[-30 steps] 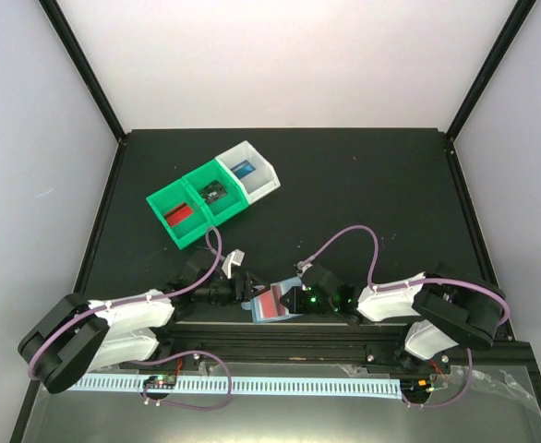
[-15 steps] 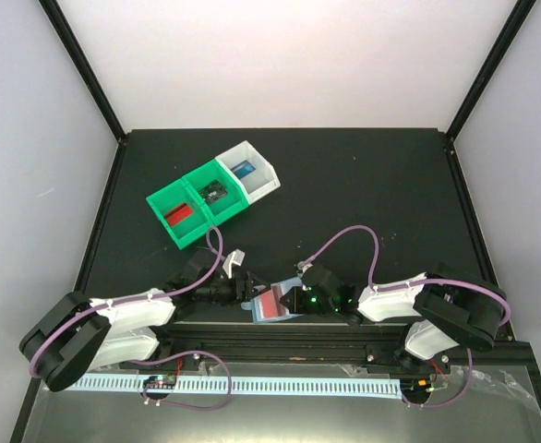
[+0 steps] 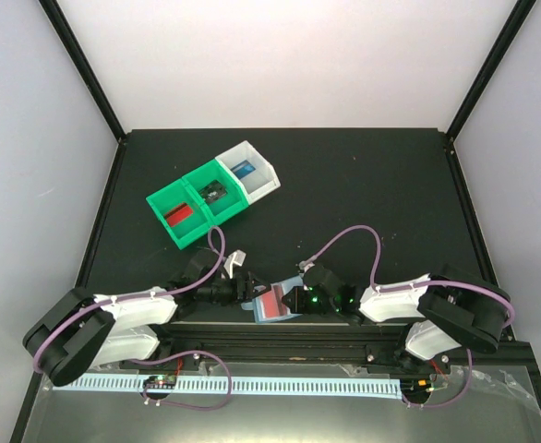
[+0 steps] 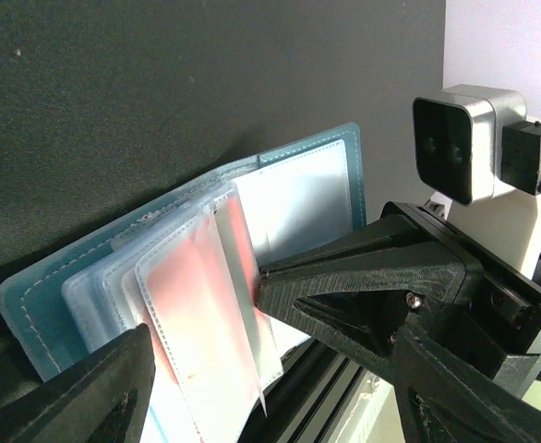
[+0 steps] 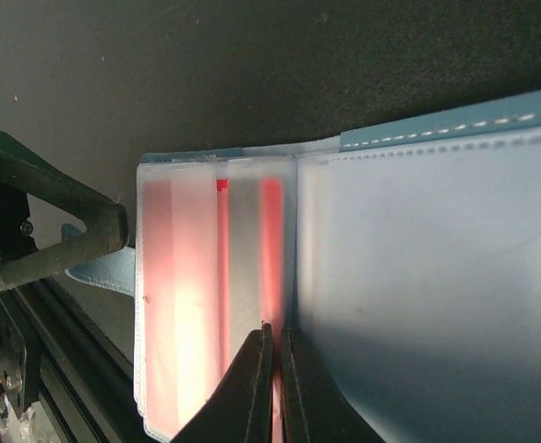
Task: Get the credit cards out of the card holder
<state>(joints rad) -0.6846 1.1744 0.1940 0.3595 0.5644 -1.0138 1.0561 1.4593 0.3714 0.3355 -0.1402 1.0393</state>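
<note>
Pulling step, I'd say: card holder (image 5: 418, 277) lies open at the near edge of the tabletop (image 3: 363, 185), right hand (image 5: 272, 355) pinching a red credit card (image 5: 271, 249) (left hand (image 4: 270, 369) spread wide); next needs a straight pull

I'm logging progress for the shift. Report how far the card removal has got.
Done: a thin red card and a dark card lie in the green plastic bins, a blue card in the white bin. In hand: the right gripper is pinched on a red-tinted pocket of the pale blue translucent plastic card holder. Left: the sleeved red card.
</note>
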